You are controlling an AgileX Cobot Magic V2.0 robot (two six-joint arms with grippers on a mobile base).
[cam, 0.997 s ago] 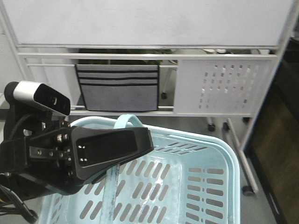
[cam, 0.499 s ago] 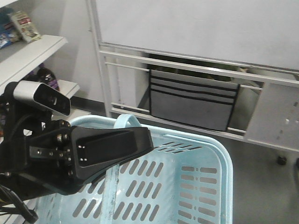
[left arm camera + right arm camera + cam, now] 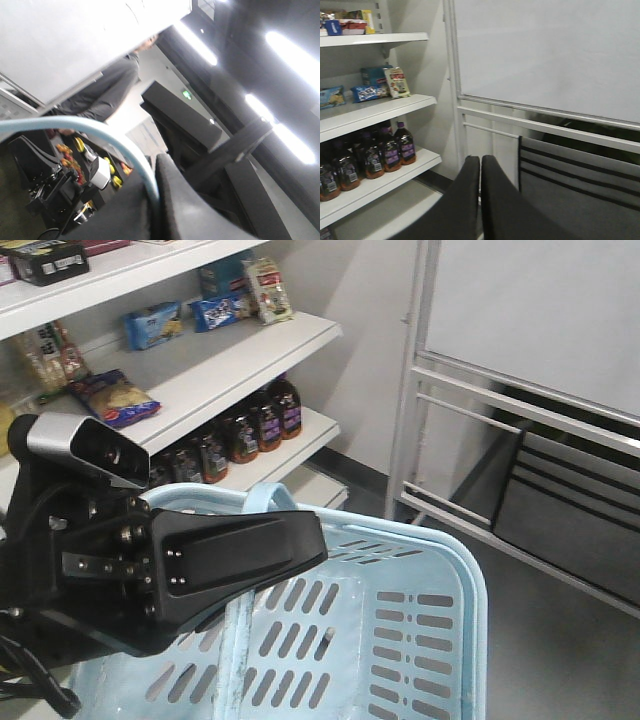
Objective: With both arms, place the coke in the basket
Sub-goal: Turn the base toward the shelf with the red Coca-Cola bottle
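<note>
Front view: the black left gripper (image 3: 285, 545) hides the near left side of the blue basket (image 3: 430, 570), and the basket's bottom is cut off. Behind it stand white shelves (image 3: 230, 355) with brown bottles (image 3: 250, 425). One second ago mostly the white board (image 3: 540, 310) was there.

Left wrist view: the fingers (image 3: 190, 210) squeeze the basket's handle (image 3: 100, 127).

Right wrist view: the right gripper (image 3: 480, 160) has its fingers pressed together.

The left arm (image 3: 120, 570) reaches forward with a camera bar (image 3: 88, 448) on its wrist, its jaws clamped on the basket handle (image 3: 75, 121). On the right arm (image 3: 510, 215) the jaws meet with nothing between them.
</note>
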